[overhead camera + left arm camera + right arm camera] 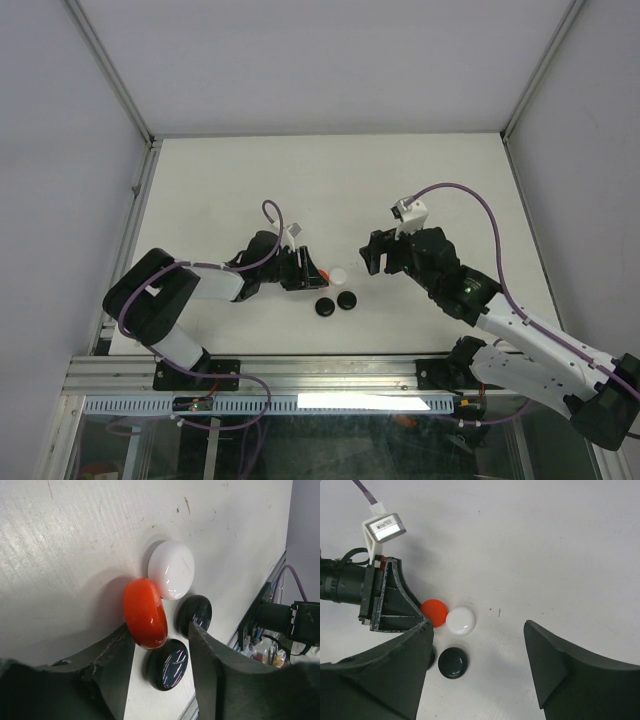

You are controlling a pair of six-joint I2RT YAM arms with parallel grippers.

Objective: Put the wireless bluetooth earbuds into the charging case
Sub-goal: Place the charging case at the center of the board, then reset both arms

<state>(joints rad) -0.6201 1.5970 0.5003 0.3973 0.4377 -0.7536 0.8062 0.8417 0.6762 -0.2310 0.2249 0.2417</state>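
Note:
No earbuds show in any view. Four closed round discs lie mid-table and look like small charging cases. A red disc [325, 272] [145, 611] [434, 611] stands tilted on its edge and leans against one finger of my left gripper [316, 272] [160, 629]. This gripper is open, with a gap between the disc and the other finger. A white disc [340, 273] [171, 570] [460, 621] touches the red one. My right gripper [372, 256] [477, 626] hovers wide open and empty just right of the discs.
Two black discs [325, 307] [347, 298] lie just in front of the red and white ones, toward the arm bases. In the left wrist view one black disc [168, 663] sits between the fingers and the other black disc [195, 612] beyond the right finger. Metal frame rails [130, 210] border the table.

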